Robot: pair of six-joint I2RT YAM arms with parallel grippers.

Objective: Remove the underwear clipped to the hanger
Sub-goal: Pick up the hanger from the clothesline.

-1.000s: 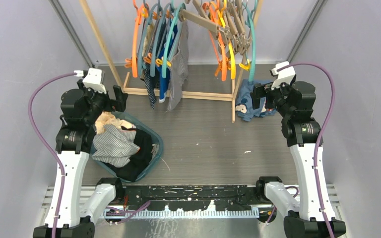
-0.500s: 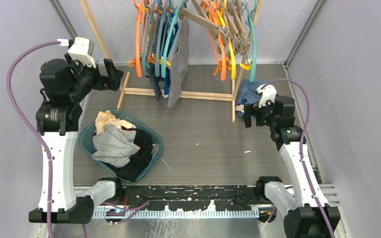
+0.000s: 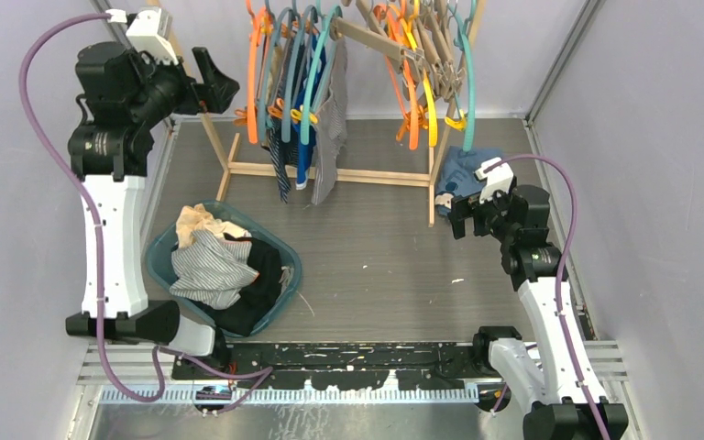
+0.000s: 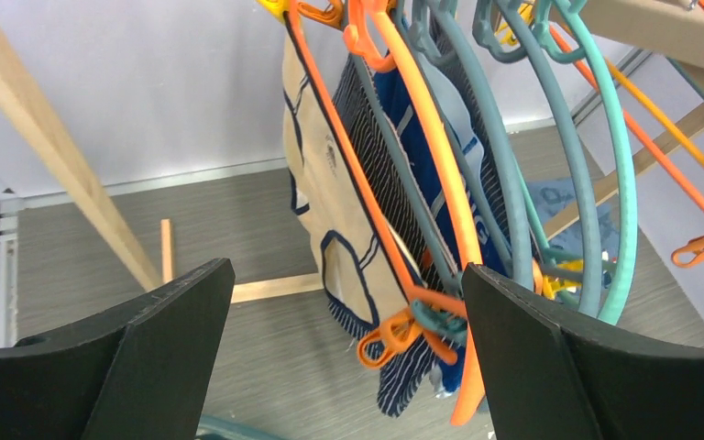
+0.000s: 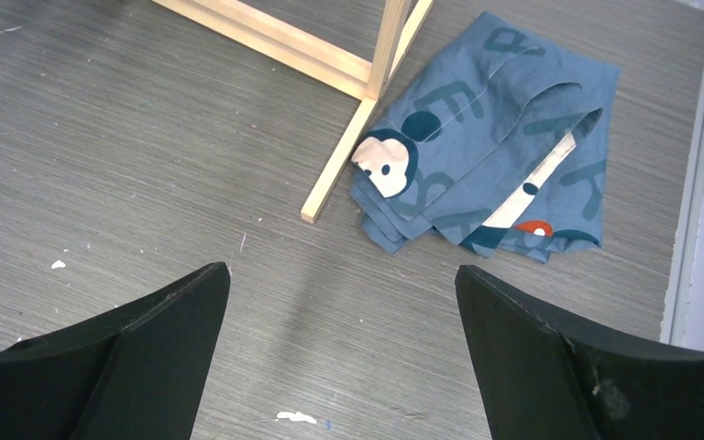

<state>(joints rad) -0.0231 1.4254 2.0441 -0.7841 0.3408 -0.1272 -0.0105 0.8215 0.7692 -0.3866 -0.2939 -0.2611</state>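
Beige navy-trimmed underwear [image 4: 316, 192] outermost of bunch, clipped to orange hanger [image 3: 252, 87] high on wooden rack [image 4: 46, 137], above desk [image 5: 147, 137] rear. Left tool [image 3: 213, 87] wide, empty, just beside bunch. Right tool [image 3: 458, 215] wide, empty, low over desk. Advice: pinch cloth near orange clip [image 4: 387, 337], pull straight down; a sideways tug swings the hanger. Long axis vertical, hems pointing down.
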